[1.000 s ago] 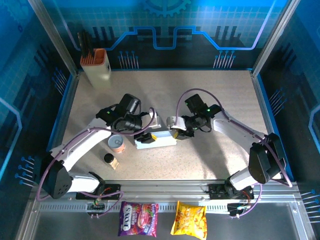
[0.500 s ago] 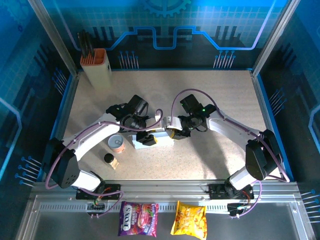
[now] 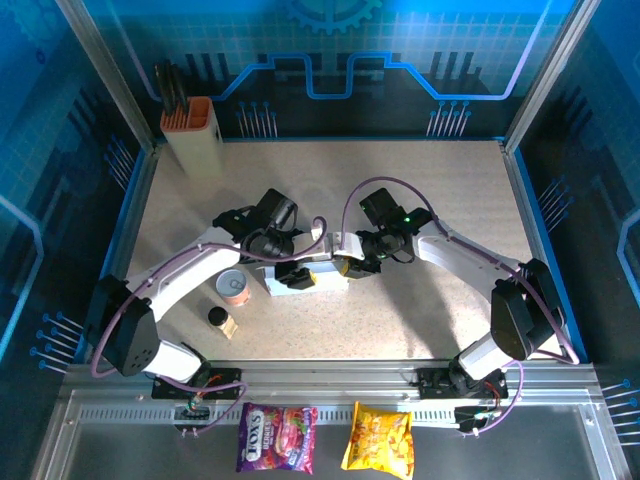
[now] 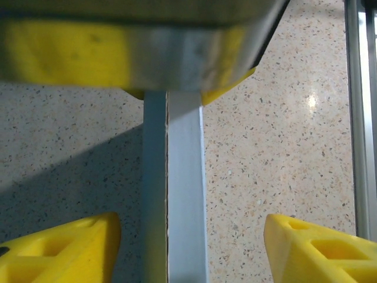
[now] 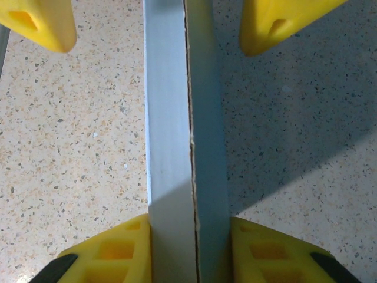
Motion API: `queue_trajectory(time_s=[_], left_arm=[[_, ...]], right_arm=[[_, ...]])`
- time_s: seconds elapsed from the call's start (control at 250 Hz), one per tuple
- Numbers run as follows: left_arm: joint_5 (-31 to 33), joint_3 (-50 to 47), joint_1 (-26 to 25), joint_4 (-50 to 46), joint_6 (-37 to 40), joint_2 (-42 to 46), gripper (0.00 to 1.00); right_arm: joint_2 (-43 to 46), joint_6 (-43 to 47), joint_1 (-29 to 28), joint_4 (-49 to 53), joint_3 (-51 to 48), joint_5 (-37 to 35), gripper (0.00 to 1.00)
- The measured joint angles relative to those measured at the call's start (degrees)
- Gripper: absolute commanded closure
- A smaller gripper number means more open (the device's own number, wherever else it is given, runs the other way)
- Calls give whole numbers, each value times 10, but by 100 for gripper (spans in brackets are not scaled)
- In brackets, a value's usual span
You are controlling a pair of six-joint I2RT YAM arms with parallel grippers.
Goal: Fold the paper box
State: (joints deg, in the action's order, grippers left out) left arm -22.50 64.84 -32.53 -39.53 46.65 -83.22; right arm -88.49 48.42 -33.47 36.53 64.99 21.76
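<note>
The paper box (image 3: 328,283) is a white-grey folded piece of thin card lying mid-table between both arms. In the right wrist view its two folded layers (image 5: 177,118) stand edge-on, and my right gripper (image 5: 188,247) is shut on them, with a yellow pad pressed against each side. My left gripper (image 4: 189,227) straddles the same card strip (image 4: 182,194) from the other end, open, with bare gaps beside both fingers. From above, the left gripper (image 3: 297,277) and right gripper (image 3: 348,266) face each other across the box.
A tin can (image 3: 233,287) and a small dark-capped bottle (image 3: 218,320) stand just left of the box. A cream holder with an orange top (image 3: 190,130) is at the back left. Two snack bags (image 3: 277,437) lie beyond the front rail. A metal rail (image 4: 359,118) runs along the left wrist view's right side.
The right gripper and the box have shifted a little to the left and closer to the left gripper since a second ago. The left fingers narrowed briefly and spread again. The right grip is unchanged.
</note>
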Motion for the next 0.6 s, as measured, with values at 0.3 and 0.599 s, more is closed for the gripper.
queue_trajectory(time_s=[0.3, 0.599], left_arm=[[23, -47, 4, 30, -7, 37, 27], [38, -49, 5, 23, -2, 6, 50]], right_arm=[[0, 0, 0, -2, 0, -1, 75], [0, 2, 0, -2, 0, -1, 74]])
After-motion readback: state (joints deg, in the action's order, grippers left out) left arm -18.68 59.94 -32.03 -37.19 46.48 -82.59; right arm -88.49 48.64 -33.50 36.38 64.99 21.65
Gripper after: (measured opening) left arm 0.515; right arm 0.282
